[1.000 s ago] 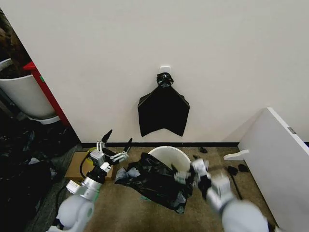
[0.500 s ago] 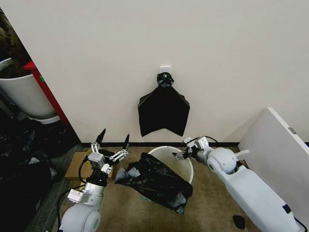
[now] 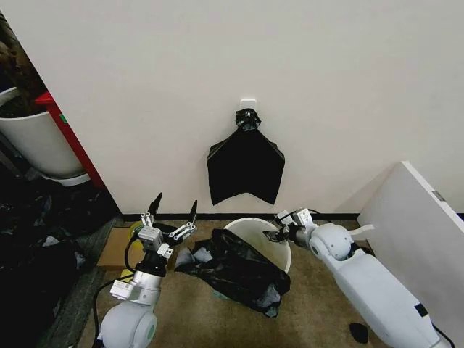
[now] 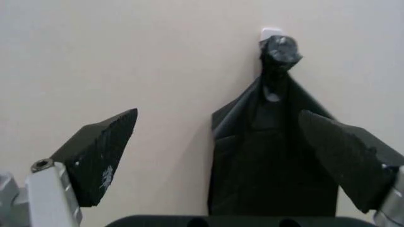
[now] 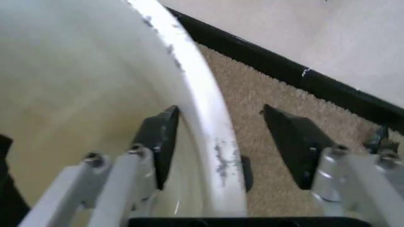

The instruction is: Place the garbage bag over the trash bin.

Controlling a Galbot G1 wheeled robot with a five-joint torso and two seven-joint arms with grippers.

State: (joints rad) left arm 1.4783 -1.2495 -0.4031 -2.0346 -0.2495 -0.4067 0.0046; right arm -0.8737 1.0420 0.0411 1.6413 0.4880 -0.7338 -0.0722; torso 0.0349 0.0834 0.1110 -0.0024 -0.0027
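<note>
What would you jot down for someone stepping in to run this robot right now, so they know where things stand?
Left gripper: open, empty, raised beside the bin and facing the wall.
Right gripper: open, jaws straddling the trash bin rim, one finger inside, one outside, not clamped.
Garbage bag: crumpled, draped over the bin's near-left rim, spilling down the outside towards the carpet.
Done: bag is at the bin, partly over one edge.
Left: open it and pull it around the whole rim; the far side remains bare.
</note>
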